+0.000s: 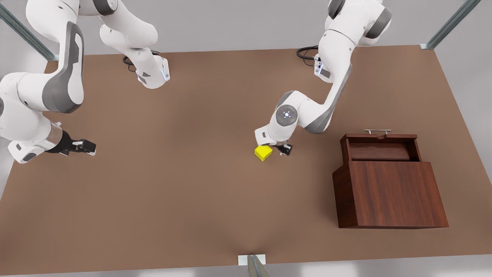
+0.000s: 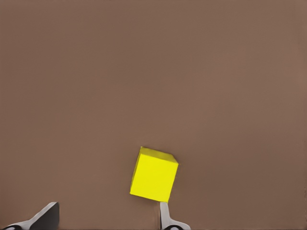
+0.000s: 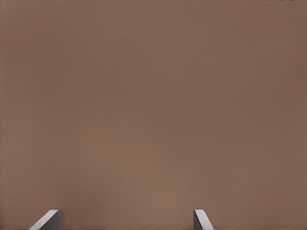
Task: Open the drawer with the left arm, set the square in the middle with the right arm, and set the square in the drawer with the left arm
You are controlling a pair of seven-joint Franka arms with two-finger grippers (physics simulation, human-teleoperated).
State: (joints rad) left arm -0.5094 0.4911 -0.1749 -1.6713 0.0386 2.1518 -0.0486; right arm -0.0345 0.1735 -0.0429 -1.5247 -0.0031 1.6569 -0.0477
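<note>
The left gripper (image 1: 280,149) hung low over the middle of the table (image 1: 192,184), its fingers (image 2: 165,218) spread apart and holding nothing. The square (image 1: 263,152) sat on the tabletop just beside it, on the side away from the cabinet (image 1: 388,192); in the left wrist view the square (image 2: 154,174) lay just ahead of one fingertip, apparently touching or nearly touching it, and outside the gap between the two fingers. The drawer (image 1: 380,148) stood pulled out of the cabinet, well apart from this gripper on its other side, with the silver handle (image 1: 378,131) on its outer end. The right gripper (image 1: 86,147) waited far off, near the table's edge at the front view's left, with its fingers (image 3: 48,220) parted over bare tabletop.
</note>
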